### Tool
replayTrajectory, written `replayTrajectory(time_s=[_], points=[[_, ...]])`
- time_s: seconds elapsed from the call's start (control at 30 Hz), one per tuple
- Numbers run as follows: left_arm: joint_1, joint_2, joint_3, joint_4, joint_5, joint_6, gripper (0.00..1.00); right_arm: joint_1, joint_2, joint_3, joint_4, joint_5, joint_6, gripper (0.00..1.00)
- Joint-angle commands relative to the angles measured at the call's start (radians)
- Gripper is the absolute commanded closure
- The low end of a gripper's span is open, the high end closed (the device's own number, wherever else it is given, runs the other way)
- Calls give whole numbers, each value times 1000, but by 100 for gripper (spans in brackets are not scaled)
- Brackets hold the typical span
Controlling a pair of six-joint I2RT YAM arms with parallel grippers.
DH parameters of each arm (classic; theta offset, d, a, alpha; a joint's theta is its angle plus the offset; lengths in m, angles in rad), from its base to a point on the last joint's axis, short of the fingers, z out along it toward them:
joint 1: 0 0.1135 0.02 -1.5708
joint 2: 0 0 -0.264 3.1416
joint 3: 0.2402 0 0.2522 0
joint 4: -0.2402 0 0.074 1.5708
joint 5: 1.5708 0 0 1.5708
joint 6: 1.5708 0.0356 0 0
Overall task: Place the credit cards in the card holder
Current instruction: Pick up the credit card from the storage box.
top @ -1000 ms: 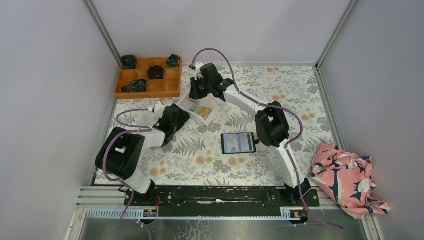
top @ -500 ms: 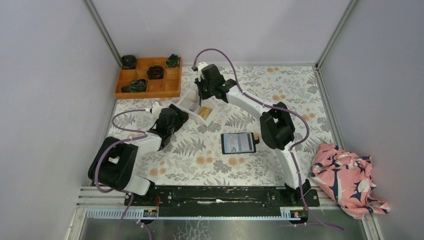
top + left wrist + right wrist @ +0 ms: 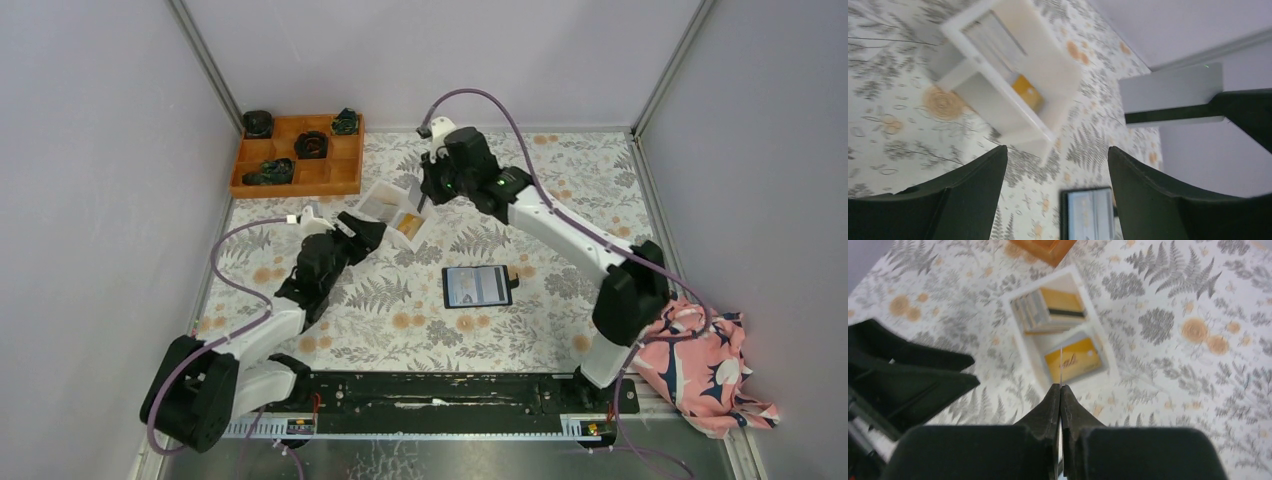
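My right gripper [image 3: 427,200] [image 3: 1060,387] hangs high above the right end of a white tray [image 3: 385,203], shut on one thin credit card [image 3: 1061,365] seen edge-on as a pale line sticking out past the fingertips. More credit cards lie in the tray: an orange-yellow one [image 3: 1072,360] [image 3: 1027,91] and a whitish-grey stack [image 3: 1029,311]. The card holder [image 3: 477,286] [image 3: 1089,214] lies open on the cloth, pale inner face up, right of and nearer than the tray. My left gripper [image 3: 366,232] [image 3: 1057,150] stands open and empty at the tray's near-left side.
An orange compartmented box [image 3: 298,153] with dark items sits at the back left. A crumpled pink patterned cloth [image 3: 690,355] lies at the front right edge. Grey walls enclose the floral tabletop [image 3: 560,190] on three sides.
My right gripper has closed on a card and drawn back to the right and up from the tray. The left arm has swung its elbow back and to the left, its gripper rising by the tray.
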Motion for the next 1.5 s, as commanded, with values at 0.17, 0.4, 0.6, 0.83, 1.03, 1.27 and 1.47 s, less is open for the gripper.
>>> replayTrajectory(time_s=[0.17, 0.4, 0.6, 0.83, 1.03, 1.27, 1.47], points=[[-91, -146, -111, 303, 353, 96, 21, 11, -460, -402, -14, -190, 130, 100], [-163, -181, -157, 437, 541, 119, 22, 11, -698, -599, -59, -329, 218, 100], [-218, -157, -164, 487, 658, 123, 25, 11, -781, -678, -89, -405, 249, 100], [-258, -103, -134, 476, 735, 150, 30, 11, -759, -692, -99, -467, 253, 100], [-266, -67, -131, 491, 753, 161, 31, 11, -723, -694, -78, -514, 254, 100], [-278, -3, -118, 555, 795, 145, 32, 11, -680, -708, -42, -563, 259, 100], [-285, 43, -128, 620, 814, 124, 39, 12, -664, -709, -26, -576, 265, 100]])
